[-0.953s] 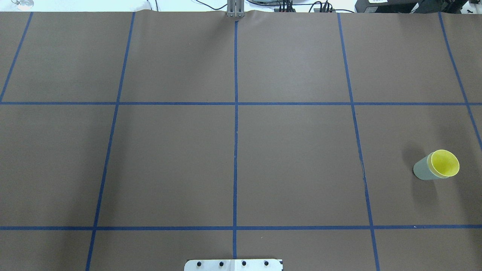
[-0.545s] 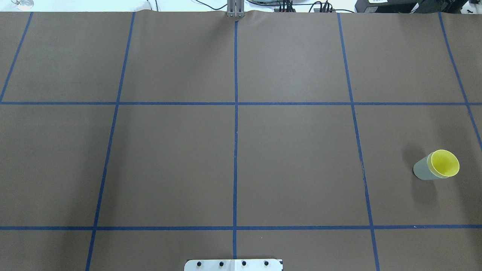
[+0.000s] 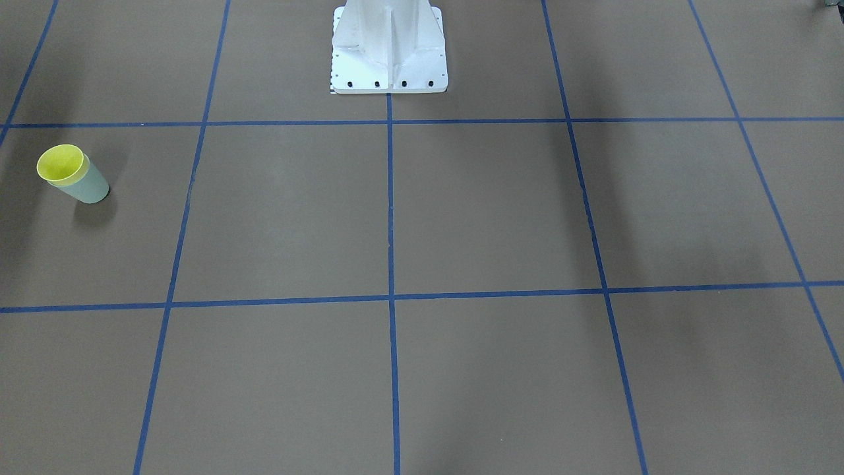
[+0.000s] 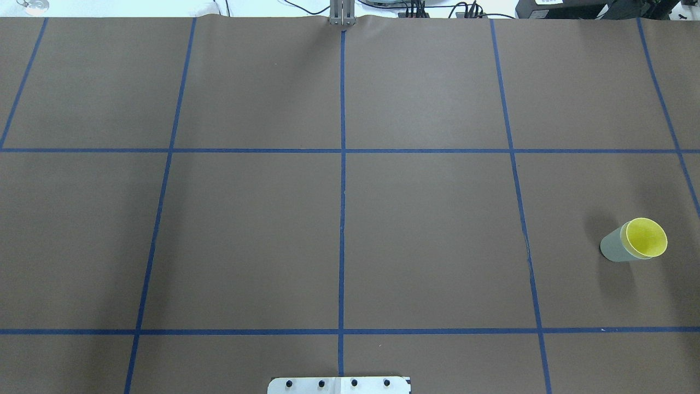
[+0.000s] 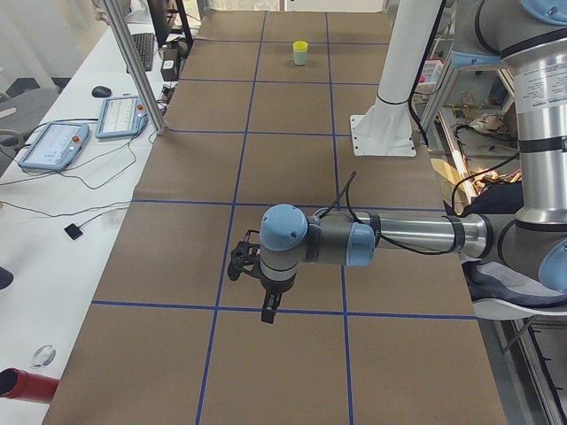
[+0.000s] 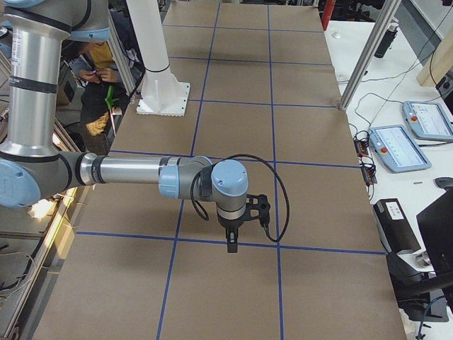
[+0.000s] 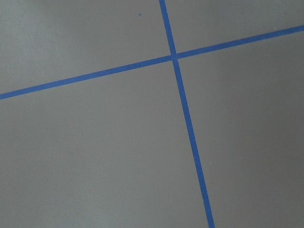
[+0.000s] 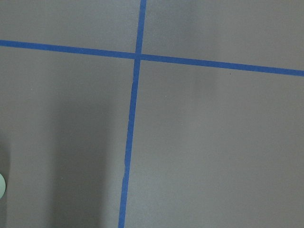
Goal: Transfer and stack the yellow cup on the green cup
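The yellow cup (image 4: 646, 237) sits nested inside the green cup (image 4: 612, 247), which stands upright at the table's right side. The stacked pair also shows in the front-facing view, yellow cup (image 3: 61, 163) in green cup (image 3: 91, 189), and far off in the left view (image 5: 301, 51). Nothing touches the cups. My left gripper (image 5: 268, 308) hangs over the table far from the cups and shows only in the left view. My right gripper (image 6: 231, 242) shows only in the right view. I cannot tell whether either is open or shut. Both wrist views show only brown table with blue tape, save for a bit of something pale green at the left edge of the right wrist view.
The robot's white pedestal (image 3: 389, 66) stands at the table's near-robot edge, and its base plate (image 4: 339, 384) shows in the overhead view. Blue tape lines divide the brown table (image 4: 251, 235). Tablets (image 5: 53, 146) and cables lie on the side bench.
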{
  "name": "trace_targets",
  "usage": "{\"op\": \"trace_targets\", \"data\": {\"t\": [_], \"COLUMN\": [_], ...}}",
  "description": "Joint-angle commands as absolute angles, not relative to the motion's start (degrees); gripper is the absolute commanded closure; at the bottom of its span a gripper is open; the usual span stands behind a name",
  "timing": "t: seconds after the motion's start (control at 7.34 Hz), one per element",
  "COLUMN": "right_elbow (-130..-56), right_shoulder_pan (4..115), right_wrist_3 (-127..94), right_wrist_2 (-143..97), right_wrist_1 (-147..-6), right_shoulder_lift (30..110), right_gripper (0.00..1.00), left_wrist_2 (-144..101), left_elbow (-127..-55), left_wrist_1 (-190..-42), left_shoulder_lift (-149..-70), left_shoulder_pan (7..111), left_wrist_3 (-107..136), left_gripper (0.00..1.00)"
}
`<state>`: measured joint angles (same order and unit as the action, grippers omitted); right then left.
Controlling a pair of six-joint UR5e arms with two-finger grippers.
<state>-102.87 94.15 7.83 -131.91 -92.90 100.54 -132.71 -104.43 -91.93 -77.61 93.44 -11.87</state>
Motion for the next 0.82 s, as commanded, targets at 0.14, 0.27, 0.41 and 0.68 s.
{"op": "trace_targets", "data": {"t": [0.14,0.27,0.41,0.68], "right_elbow": [-102.57,-102.48,-102.48,-102.57], "right_shoulder_pan": [94.13,94.13,94.13,94.13], "right_wrist_3": [7.82,7.74,7.82,7.82], "right_wrist_2": [-132.10,-132.71,-132.71,-132.71], "right_wrist_1": [-92.90,-92.90,-92.55,-92.55], "right_shoulder_lift": [100.63,100.72,100.98,101.25], "right_gripper": [0.00,0.00,0.00,0.00], "left_wrist_2": [-132.71,-132.71,-132.71,-132.71], "left_elbow": [-104.50,-104.50,-104.59,-104.50], "left_wrist_1": [-91.93,-91.93,-91.93,-91.93], "left_shoulder_lift": [-77.61,-77.61,-77.61,-77.26], "left_shoulder_pan": [93.43,93.43,93.51,93.43], "left_wrist_3": [-11.87,-11.87,-11.87,-11.87], "left_gripper": [0.00,0.00,0.00,0.00]}}
